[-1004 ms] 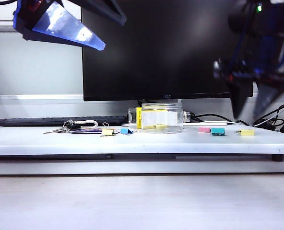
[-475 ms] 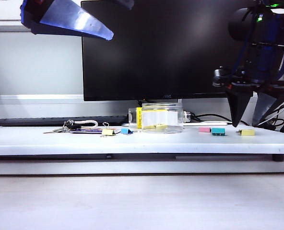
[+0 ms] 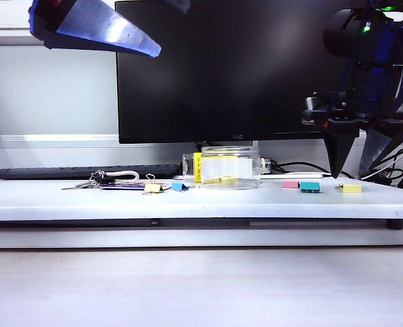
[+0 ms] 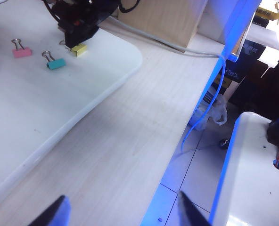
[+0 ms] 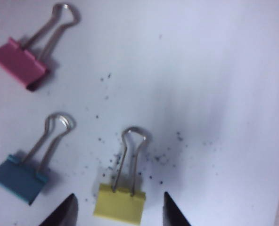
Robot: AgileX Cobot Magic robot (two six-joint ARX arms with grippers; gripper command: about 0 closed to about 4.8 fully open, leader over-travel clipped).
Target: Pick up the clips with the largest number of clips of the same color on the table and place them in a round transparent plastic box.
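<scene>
- Right gripper (image 5: 118,209): fingers spread wide, straddling a pale-yellow binder clip (image 5: 119,204) lying flat on the white worktop (image 5: 215,94); its wire handles point away from the fingers.
- Left gripper (image 4: 123,214): fingers apart, empty, high above the worktop's left side.
- Round transparent plastic box (image 3: 223,167) mid-worktop, a yellow clip inside; another yellow clip (image 3: 153,187) lies to its left.

Dark arms, blue-lit pointed tool fingers (image 3: 337,160)

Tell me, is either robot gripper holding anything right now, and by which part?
Nothing is held. The right gripper hangs open above a pale-yellow binder clip lying on the white table, fingertips either side. The left gripper is open and empty, raised high.
</scene>
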